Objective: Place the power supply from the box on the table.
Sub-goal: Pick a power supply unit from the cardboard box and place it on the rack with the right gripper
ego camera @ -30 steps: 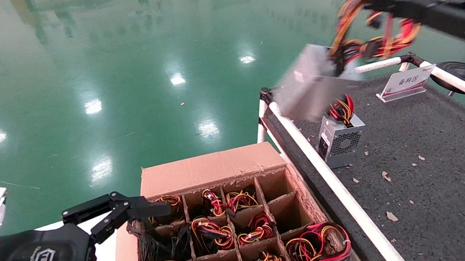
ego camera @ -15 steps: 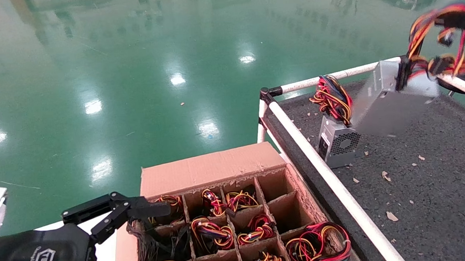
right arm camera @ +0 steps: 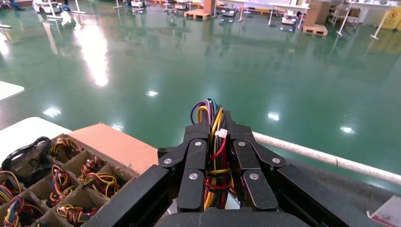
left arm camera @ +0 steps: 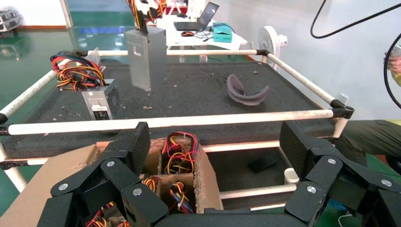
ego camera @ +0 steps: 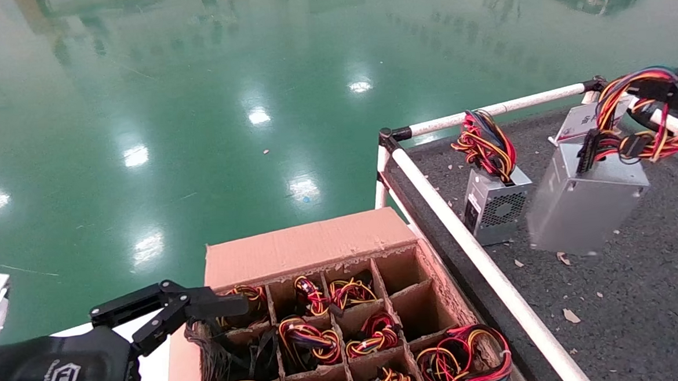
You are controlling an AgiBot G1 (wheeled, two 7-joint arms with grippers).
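Right gripper [right arm camera: 218, 142] is clamping the looped red, yellow and orange wire bundle, dangling the power supply [ego camera: 583, 204], a plain silver-grey metal block, tilted just above the table [ego camera: 640, 291] with its rough dark speckled top and white pipe rails. It is hanging beside a grilled grey unit [ego camera: 495, 205]. Left gripper [left arm camera: 213, 156] is sitting wide open at the divided brown cardboard box [ego camera: 307, 244].

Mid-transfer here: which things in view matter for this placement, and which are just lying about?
In play:
- power supply, hanging by its wires
- right gripper, shut on the wires
- table
- box

Lying about:
- vented grey unit
- white sign
- dark curved band
- left gripper, open, idle over the box
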